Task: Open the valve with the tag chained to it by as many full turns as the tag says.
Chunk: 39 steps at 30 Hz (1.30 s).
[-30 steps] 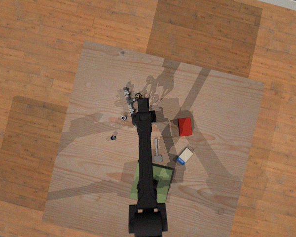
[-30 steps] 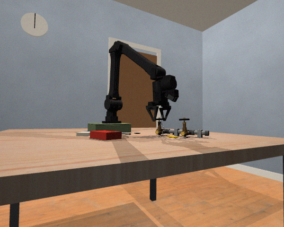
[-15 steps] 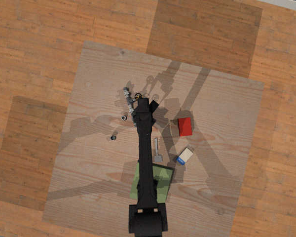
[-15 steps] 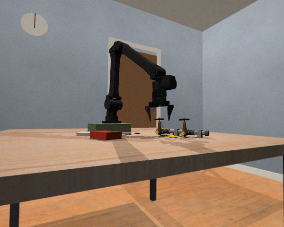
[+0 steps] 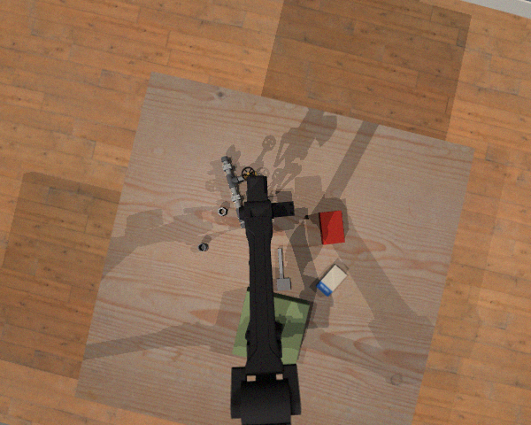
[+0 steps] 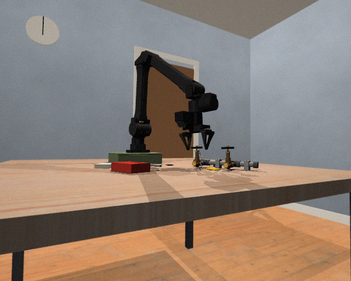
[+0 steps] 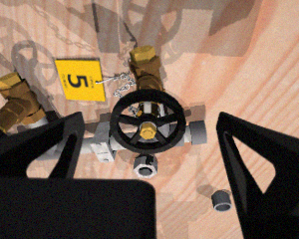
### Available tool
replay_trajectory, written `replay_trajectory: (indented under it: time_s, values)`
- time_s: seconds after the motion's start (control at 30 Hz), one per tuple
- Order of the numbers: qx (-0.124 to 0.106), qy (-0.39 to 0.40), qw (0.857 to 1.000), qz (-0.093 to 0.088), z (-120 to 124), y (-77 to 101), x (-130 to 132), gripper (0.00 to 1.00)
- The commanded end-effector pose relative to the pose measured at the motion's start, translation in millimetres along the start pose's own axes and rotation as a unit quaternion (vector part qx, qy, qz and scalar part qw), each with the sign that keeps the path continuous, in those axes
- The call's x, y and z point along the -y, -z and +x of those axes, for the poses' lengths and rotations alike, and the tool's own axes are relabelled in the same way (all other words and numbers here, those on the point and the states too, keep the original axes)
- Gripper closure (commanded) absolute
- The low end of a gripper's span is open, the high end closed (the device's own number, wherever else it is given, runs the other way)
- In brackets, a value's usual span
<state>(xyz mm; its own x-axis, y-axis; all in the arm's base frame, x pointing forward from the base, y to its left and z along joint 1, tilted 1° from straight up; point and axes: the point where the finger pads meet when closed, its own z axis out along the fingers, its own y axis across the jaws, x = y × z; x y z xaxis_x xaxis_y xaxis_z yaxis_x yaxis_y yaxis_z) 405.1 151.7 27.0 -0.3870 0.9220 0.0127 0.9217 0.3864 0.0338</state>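
In the wrist view a black handwheel (image 7: 146,126) tops a brass valve (image 7: 146,67) on a grey pipe (image 7: 102,141). A yellow tag (image 7: 80,80) marked 5 hangs by a chain from this valve. My gripper (image 7: 150,119) is open, with one finger on each side of this handwheel and level with it, touching nothing. A second brass valve (image 7: 15,102) sits at the left, its wheel hidden by my finger. In the side view my gripper (image 6: 196,140) is around the top of the tagged valve (image 6: 196,156); the other valve (image 6: 227,156) stands to its right.
A steel nut (image 7: 146,165) and a small grey sleeve (image 7: 220,200) lie near the pipe. A red block (image 5: 332,227), a grey tool (image 5: 281,269) and a white and blue box (image 5: 331,279) lie right of the arm. The green base plate (image 5: 274,327) is under the arm.
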Motion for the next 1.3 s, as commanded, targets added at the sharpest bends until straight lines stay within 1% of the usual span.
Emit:
replay_trajectory:
  time_s: [0.0,0.33,0.37,1.27]
  values:
    - [0.009,-0.119,0.993,-0.019,-2.4,13.1,-13.2,0.0]
    - [0.009,-0.119,0.993,-0.019,-2.1,13.0,-13.1,0.0]
    - [0.009,-0.119,0.993,-0.019,-2.1,13.0,-13.1,1.0]
    - [0.008,-0.111,0.994,-0.019,-1.9,13.4,-13.0,1.0]
